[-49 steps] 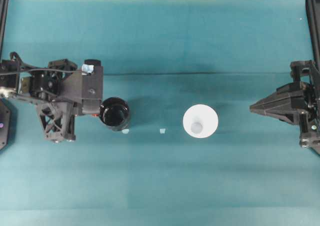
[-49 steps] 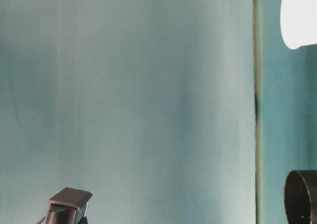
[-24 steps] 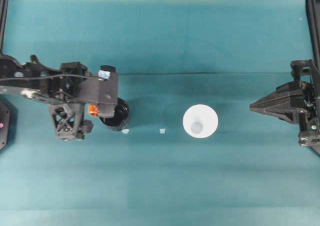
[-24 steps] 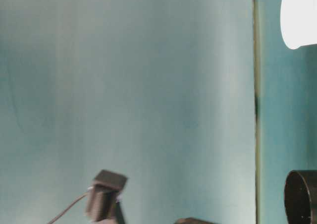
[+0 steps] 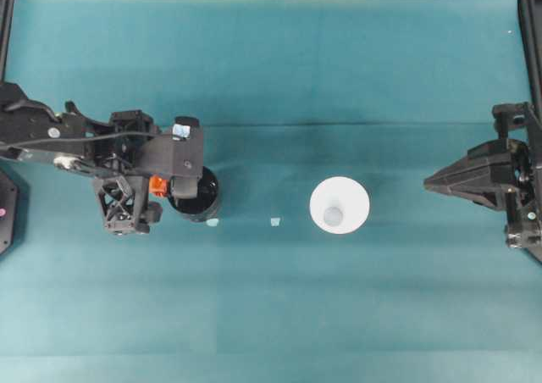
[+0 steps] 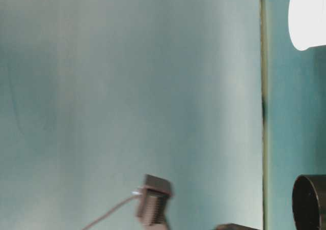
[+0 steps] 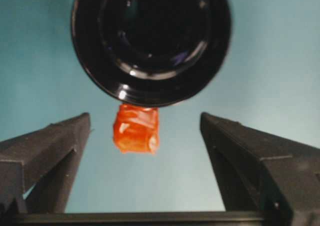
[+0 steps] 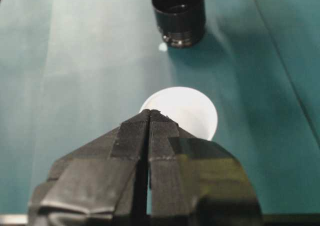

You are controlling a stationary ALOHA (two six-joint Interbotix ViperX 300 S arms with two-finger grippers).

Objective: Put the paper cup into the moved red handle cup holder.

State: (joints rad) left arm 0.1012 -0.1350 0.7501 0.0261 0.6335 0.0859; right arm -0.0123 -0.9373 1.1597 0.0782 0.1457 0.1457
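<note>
Left claw [image 7: 145, 136] spread wide, one finger either side of the red-orange handle tab [image 7: 136, 129], touching neither side of it. Tab jutting from the glossy black red handle cup holder [image 7: 150, 36], upright on the teal surface [image 5: 271, 298], mouth open and empty. From overhead, left claw [image 5: 161, 192] hanging over the holder's left edge, wrist body covering part of the rim. Paper cup [image 5: 339, 205] standing upright well to the right of the holder, nothing touching it; two small pale specks [image 5: 274, 222] lying between cup and holder, one just beside the holder. Right claw [image 8: 148, 117] pressed together, empty, well to the right of the cup and aimed at it, holder [image 8: 179, 15] beyond. Risks, as judged: closing off-centre on so small a tab, letting it slip or twisting the holder round instead of gripping it; dragging by the tab alone, tipping the holder or skating it on the cloth; coming in too low and knocking the rim. Further out: a light, thin-walled cup, easily crushed or toppled by a hard or off-axis pinch; cup seemingly a little wider than the holder, so likely to wedge or sit crooked if lowered tilted or off-centre. Specks near the holder's base possibly catching under it during a slide.
</note>
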